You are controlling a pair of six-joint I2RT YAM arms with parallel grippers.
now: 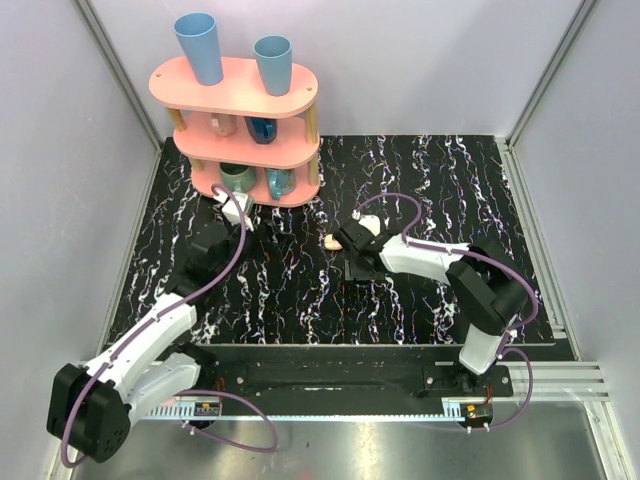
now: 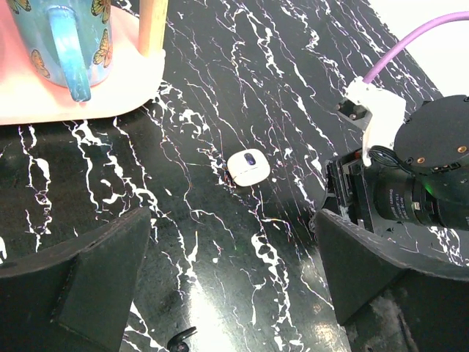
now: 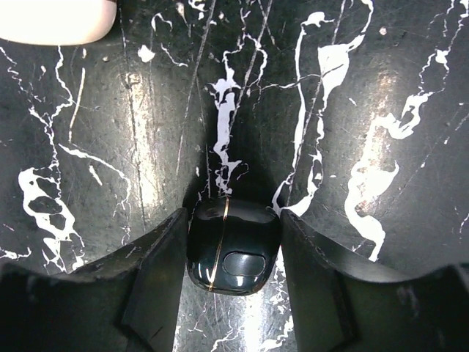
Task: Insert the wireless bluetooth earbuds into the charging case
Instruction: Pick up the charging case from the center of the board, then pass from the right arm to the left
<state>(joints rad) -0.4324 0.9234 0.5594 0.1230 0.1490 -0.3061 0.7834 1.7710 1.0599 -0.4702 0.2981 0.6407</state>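
Note:
The cream-white charging case (image 2: 248, 167) lies on the black marbled table, lid down as far as I can see. It also shows in the top view (image 1: 331, 241) and at the top-left corner of the right wrist view (image 3: 55, 18). No earbuds show in any view. My right gripper (image 3: 234, 253) is shut on a small glossy black object (image 3: 233, 246) with a gold line, held at table level just right of the case; in the top view the gripper (image 1: 345, 240) sits beside the case. My left gripper (image 2: 234, 282) is open and empty, low over the table, left of the case (image 1: 238, 220).
A pink three-tier shelf (image 1: 245, 150) with several cups stands at the back left, and its base (image 2: 73, 95) and a blue butterfly mug (image 2: 62, 37) are close to my left gripper. A small black hook-shaped bit (image 2: 180, 339) lies between the left fingers. Grey walls enclose the table.

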